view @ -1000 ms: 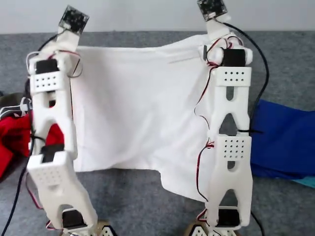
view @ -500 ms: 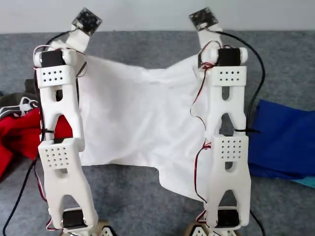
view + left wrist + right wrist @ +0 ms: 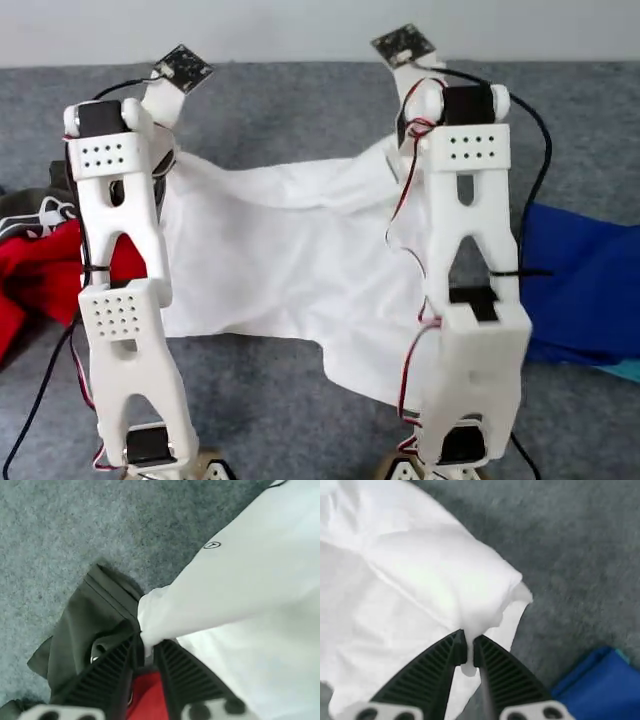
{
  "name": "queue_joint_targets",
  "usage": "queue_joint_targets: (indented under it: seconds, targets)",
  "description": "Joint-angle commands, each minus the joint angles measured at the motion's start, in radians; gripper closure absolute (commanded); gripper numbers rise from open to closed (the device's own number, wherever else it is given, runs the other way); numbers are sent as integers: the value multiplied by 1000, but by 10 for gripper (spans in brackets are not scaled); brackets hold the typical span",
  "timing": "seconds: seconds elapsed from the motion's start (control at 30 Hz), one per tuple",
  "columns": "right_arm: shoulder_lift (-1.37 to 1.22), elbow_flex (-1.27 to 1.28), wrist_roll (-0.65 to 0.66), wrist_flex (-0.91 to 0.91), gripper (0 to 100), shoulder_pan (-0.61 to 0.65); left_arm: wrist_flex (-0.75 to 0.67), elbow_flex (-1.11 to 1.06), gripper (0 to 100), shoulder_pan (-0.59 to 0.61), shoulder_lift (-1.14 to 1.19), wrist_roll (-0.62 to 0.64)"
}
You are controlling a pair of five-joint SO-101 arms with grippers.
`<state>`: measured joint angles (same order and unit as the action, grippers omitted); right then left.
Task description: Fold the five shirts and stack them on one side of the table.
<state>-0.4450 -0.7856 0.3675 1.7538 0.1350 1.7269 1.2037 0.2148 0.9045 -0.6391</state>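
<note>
your left fingers [image 3: 145,645] are closed tight on a far left corner of the white shirt [image 3: 290,260]. the cloth is bunched up and pinched between them. your right fingers [image 3: 469,647] are closed too, and they pinch a small fold at the far right corner of the same shirt.

the white shirt lies in the middle of the grey counter [image 3: 290,110], between your two arms. its far edge sags between the two pinched corners, and there are wrinkles in it. the near part lies flat on the counter, and one bit hangs lower on the near right side.

a red shirt [image 3: 35,275] lies in a heap at the left, just beside the white one. a dark green shirt [image 3: 85,615] is on the far side of the red one, touching it. a blue shirt [image 3: 575,290] lies at the right, near your right arm [image 3: 465,230].
</note>
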Motion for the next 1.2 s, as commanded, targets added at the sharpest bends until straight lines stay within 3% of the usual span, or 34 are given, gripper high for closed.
queue_joint_targets:
  seconds: [0.0,0.13,0.4,0.63,0.87,1.17]
  targets:
    - [232,226,8,42,984,7,32,36,986,18,-25,-18]
    - [383,430,8,42,984,7,32,-71,986,34,-78,-51]
    - [619,792,26,42,984,7,26,-604,986,28,-377,-135]
    - [834,1109,71,44,983,-1,25,-924,986,32,-506,-141]
    - [978,1333,114,41,983,-2,25,-1109,986,71,-618,-152]
    - [983,1367,144,10,983,-74,23,-1244,986,112,-694,-176]
